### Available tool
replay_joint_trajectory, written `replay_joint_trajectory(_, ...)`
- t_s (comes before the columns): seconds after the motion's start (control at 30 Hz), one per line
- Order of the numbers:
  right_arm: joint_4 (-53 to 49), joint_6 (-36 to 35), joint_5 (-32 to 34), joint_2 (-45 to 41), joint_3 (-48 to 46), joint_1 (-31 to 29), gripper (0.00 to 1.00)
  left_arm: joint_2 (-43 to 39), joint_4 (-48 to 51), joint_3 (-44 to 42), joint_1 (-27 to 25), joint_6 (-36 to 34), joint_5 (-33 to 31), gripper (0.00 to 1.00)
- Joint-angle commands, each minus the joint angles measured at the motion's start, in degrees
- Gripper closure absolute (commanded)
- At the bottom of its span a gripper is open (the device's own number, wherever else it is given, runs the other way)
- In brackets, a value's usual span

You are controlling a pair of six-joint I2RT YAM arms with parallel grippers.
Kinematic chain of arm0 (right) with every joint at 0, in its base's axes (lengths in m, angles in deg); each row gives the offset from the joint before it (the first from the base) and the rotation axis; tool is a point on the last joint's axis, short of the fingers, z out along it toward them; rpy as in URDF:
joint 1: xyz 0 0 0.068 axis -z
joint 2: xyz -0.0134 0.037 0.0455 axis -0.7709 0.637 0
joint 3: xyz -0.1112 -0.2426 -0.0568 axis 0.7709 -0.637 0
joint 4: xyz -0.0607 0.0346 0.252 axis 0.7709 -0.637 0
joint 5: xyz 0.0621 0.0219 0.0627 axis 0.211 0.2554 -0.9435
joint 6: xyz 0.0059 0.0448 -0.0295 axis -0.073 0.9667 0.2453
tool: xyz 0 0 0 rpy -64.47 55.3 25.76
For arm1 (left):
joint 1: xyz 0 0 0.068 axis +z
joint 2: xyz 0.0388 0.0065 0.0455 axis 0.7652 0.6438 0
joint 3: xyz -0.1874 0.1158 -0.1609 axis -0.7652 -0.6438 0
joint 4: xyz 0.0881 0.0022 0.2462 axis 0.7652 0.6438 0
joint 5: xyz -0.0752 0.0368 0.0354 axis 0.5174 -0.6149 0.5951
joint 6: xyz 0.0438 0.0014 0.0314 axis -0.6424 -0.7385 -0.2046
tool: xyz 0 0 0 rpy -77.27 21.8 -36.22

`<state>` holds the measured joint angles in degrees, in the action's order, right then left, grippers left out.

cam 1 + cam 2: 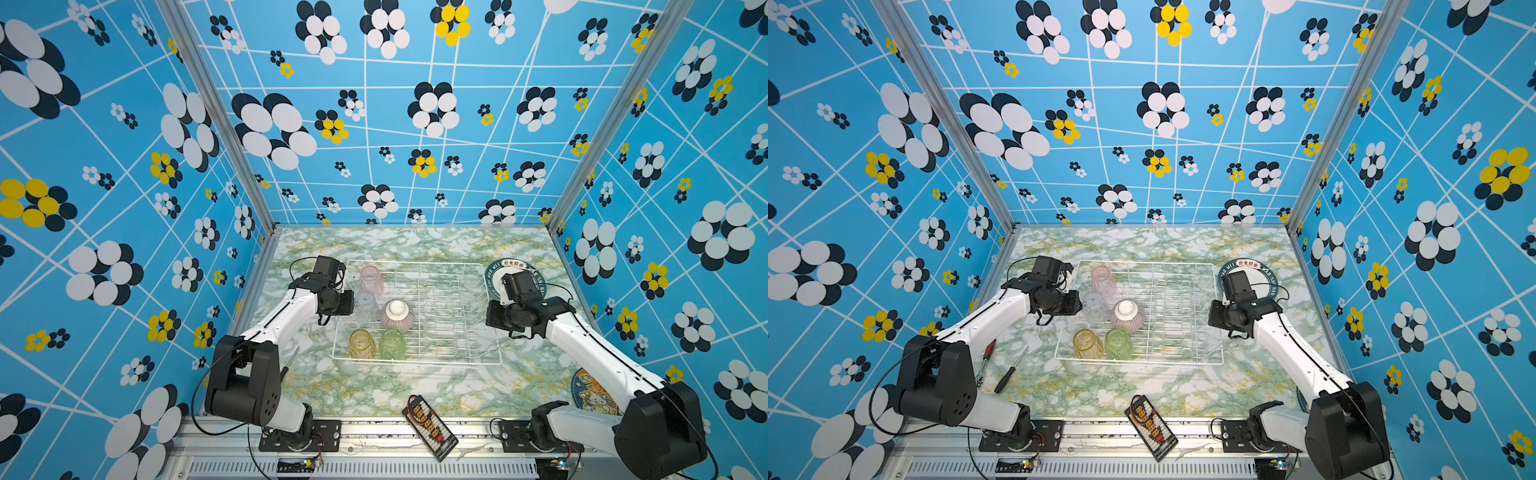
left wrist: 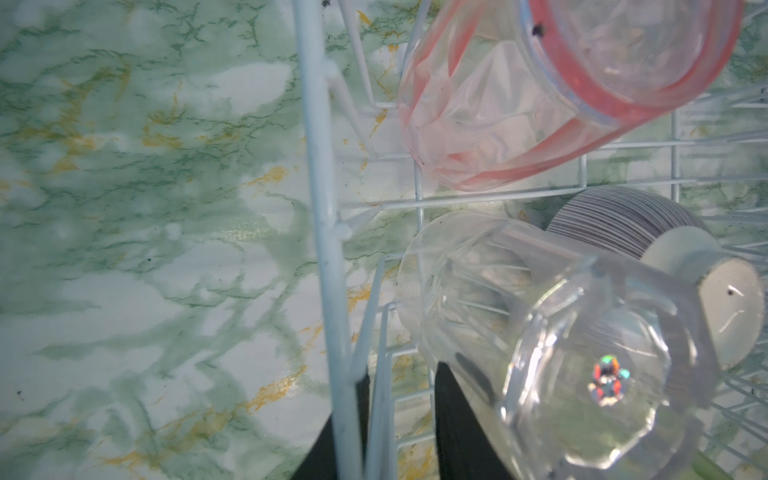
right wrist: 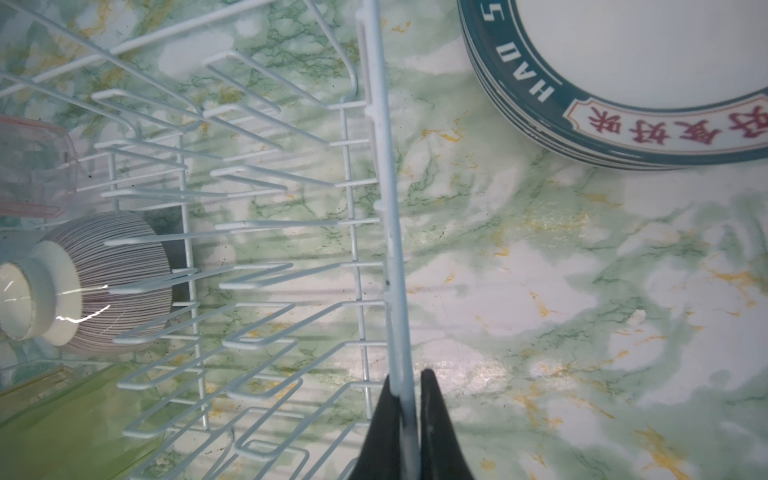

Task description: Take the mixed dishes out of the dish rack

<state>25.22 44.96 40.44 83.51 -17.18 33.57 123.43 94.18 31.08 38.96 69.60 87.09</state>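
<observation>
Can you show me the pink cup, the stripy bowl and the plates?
Pink cup (image 1: 371, 280): a top view, its ribbed side.
Stripy bowl (image 1: 398, 323): a top view, its striped side.
Plates (image 3: 631, 54): right wrist view, top plate's white middle.

Bright, even overhead light; soft shadows; blurry wrist-view foregrounds.

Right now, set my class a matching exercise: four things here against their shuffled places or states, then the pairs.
1 stack of white plates with dark green lettered rims
2 small purple-striped bowl
3 yellow ribbed glass tumbler
4 right gripper

A shut on the rim of the white wire dish rack
B on the marble-patterned table, outside the rack
C inverted in the rack, white foot upward
D rack's near left corner

Pairs: 1-B, 2-C, 3-D, 4-A
</observation>
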Motion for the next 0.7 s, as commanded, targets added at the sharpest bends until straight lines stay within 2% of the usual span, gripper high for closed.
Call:
replay_joint_trajectory(0.0, 2.8, 0.2, 4.6, 2.1, 1.7, -0.1, 1.0, 1.3, -0.5, 2.5, 0.3, -0.6, 1.2, 0.71)
replay_joint_trajectory(0.17, 2.8, -1.6, 7.2, 4.7, 5.0, 0.4, 1.0, 3.3, -1.0, 4.8, 0.4, -0.6, 2.2, 0.71)
replay_joint_trajectory(0.67, 3.5, -5.2, 5.5, 14.5, 12.2, 4.8, 1.0, 11.0, -2.6, 12.4, 0.3, -1.3, 3.1, 0.7)
